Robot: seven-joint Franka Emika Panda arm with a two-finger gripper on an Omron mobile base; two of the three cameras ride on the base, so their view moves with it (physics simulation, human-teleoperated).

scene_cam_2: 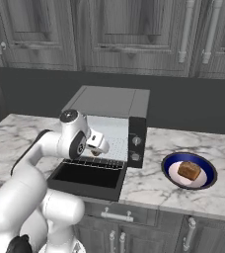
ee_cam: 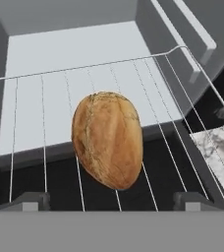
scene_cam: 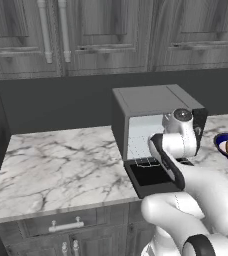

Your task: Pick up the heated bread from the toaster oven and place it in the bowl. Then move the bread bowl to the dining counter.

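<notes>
My jaws stand wide apart, gripping nothing, poised at the open toaster oven. The heated bread lies on its wire rack, just beyond my fingertips. On the counter right of the oven, the bowl holds another brown piece.

The 2 base views look forward and down from behind the arm, left and right of it, sharing the toaster oven and the marble counter around it. The hand view sits close at the oven's mouth, facing its wire rack.
</notes>
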